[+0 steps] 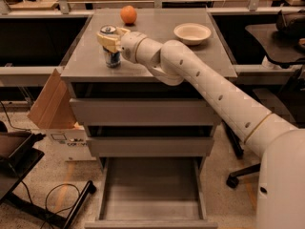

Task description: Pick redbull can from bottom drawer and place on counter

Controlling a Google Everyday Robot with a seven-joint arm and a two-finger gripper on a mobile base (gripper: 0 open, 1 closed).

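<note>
The redbull can (112,57) stands upright on the left part of the grey counter (190,61), its silver top showing. My gripper (109,40) reaches in from the right and its pale fingers (106,39) are closed around the upper half of the can. The can's base looks to be resting on the counter. The bottom drawer (150,194) is pulled open below, and I see nothing inside it. The two upper drawers are shut.
An orange fruit (128,14) sits at the counter's back edge and a pale bowl (192,32) at the back right. A cardboard box (50,106) leans left of the cabinet. An office chair (279,37) stands at the right, and a black stand (28,175) at the lower left.
</note>
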